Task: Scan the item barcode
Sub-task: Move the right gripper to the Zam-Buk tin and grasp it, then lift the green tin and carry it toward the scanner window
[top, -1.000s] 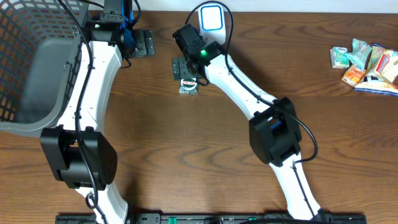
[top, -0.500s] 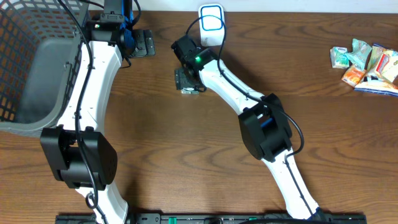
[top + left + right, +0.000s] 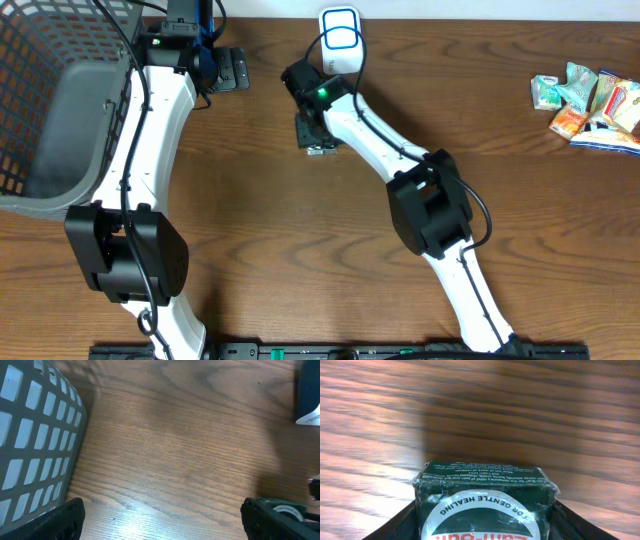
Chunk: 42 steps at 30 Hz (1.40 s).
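green box (image 3: 484, 494): sits flat on the desk (image 3: 250, 220), roughly mid-width and toward the far side, round "gentle healing" label facing up
right fingers (image 3: 395, 527): one on each side of the box, right up against it and set about its width. Honestly can't tell if they're actually pinching it
left fingers (image 3: 57, 522): spread wide with nothing in them, hovering over bare wood a bit farther back and to the left, beside the basket (image 3: 40, 60)
scanner (image 3: 340, 28): white with a blue ring, at the far edge just beyond the box
step: looks like the pickup to me, box not lifted yet
next move: my guess is firm squeeze, lift, then turn the barcode face toward the scanner. I can't spot a barcode on the faces showing, so it probably needs a rotate
snack packets (image 3: 590, 100): far right, well apart from all this
desk: dark brown wood grain with some glare
room: nothing visible past the desk
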Available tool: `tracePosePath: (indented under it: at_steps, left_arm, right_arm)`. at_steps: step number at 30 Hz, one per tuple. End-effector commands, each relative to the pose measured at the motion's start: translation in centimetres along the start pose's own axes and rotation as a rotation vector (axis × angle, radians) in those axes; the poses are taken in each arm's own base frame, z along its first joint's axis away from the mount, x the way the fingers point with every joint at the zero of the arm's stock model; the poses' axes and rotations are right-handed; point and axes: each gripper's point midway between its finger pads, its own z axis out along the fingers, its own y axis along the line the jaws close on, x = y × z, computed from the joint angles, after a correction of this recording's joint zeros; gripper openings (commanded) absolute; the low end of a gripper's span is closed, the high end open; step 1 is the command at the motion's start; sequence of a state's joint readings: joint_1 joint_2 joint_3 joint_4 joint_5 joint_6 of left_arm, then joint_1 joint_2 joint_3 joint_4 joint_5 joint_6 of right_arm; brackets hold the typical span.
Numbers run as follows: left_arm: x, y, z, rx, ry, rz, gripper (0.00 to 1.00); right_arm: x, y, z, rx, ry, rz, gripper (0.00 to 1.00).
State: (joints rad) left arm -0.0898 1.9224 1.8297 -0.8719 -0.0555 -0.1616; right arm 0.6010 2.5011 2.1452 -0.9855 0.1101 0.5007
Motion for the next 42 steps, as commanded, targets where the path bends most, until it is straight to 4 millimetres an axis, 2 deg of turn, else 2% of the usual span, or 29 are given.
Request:
tracePosePath:
  at_steps: [1, 3, 6, 14, 16, 19, 23, 26, 29, 33, 36, 40, 42]
  left_arm:
    - [-0.7, 0.1, -1.2, -0.002, -0.031, -0.019, 0.98]
    - [-0.7, 0.1, -1.2, -0.002, -0.031, -0.019, 0.98]
    - [-0.7, 0.1, -1.2, -0.002, -0.031, -0.019, 0.98]
    - [-0.7, 0.1, -1.2, -0.002, -0.031, -0.019, 0.98]
    - [-0.7, 0.1, -1.2, -0.002, -0.031, -0.019, 0.98]
    - [-0.7, 0.1, -1.2, -0.002, -0.031, -0.019, 0.98]
    - [-0.7, 0.1, -1.2, -0.002, -0.030, -0.019, 0.98]
    - [-0.7, 0.1, -1.2, -0.002, -0.031, -0.019, 0.98]
    - [-0.7, 0.1, -1.2, -0.002, -0.031, -0.019, 0.98]
    - [-0.7, 0.1, -1.2, -0.002, -0.031, -0.019, 0.98]
    - [-0.7, 0.1, -1.2, -0.002, -0.031, -0.019, 0.98]
    - [-0.7, 0.1, -1.2, -0.002, -0.031, -0.019, 0.98]
    - [-0.7, 0.1, -1.2, -0.002, -0.031, -0.019, 0.98]
  right_arm:
    - [0.3, -2.5, 0.7, 0.052, 0.037, 0.015, 0.61]
    - [0.4, -3.0, 0.7, 0.060, 0.048, 0.013, 0.69]
    - [-0.1, -3.2, 0.7, 0.054, 0.037, -0.029, 0.74]
    - [-1.4, -2.3, 0.8, 0.008, -0.014, -0.119, 0.90]
    - [-1.4, -1.6, 0.8, -0.033, -0.007, -0.117, 0.99]
    - [-1.1, -1.1, 0.8, -0.073, 0.010, -0.105, 0.99]
    - [-0.2, -1.4, 0.8, -0.060, 0.049, -0.067, 0.99]
    - [0.4, -1.7, 0.8, -0.048, 0.075, -0.069, 0.85]
    - [0.8, -2.0, 0.7, -0.040, 0.090, -0.043, 0.76]
    - [0.8, -2.0, 0.7, -0.037, 0.093, 0.002, 0.73]
    - [0.8, -2.0, 0.7, -0.037, 0.093, 0.005, 0.65]
    - [0.6, -2.2, 0.7, -0.034, 0.089, 0.009, 0.68]
    - [0.3, -2.3, 0.6, -0.040, 0.084, 0.016, 0.64]
